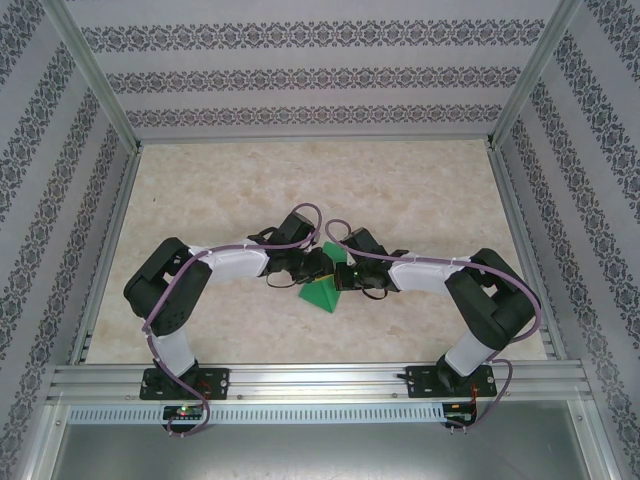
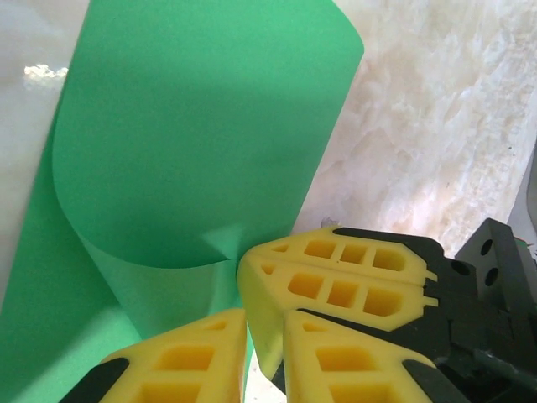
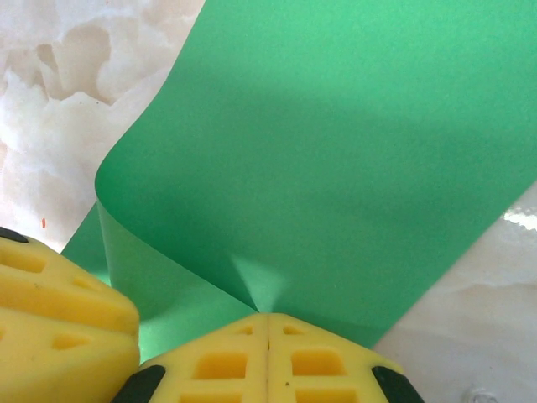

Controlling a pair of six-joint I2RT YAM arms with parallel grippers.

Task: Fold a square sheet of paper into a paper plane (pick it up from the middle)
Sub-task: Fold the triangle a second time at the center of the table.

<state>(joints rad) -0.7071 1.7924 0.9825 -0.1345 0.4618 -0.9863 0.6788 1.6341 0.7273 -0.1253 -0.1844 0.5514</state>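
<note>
The square sheet of paper (image 1: 322, 295), a thin sheet of plain bright green, lies at the middle of the pale marbled table (image 1: 420, 200), between the two arms where they meet. In the top view a green triangle of it shows below the wrists, its point toward the near edge, and another green part shows above, between the wrists. Part of the sheet is lifted off the table and curls over in a smooth loop instead of a sharp crease, while the rest lies flat beneath it; the left wrist view shows the rounded curl (image 2: 193, 143) and the right wrist view shows the same bend from the other side (image 3: 336, 151).

The right end effector (image 3: 268, 317) has its yellow jaws pressed fully together, and the paper pinches to a small pucker right at their tips, so it grips the sheet there. The left end effector (image 2: 266, 323) sits just beside it, nearly touching, with its yellow jaws a narrow gap apart. Whether any paper lies between them cannot be told.
</note>
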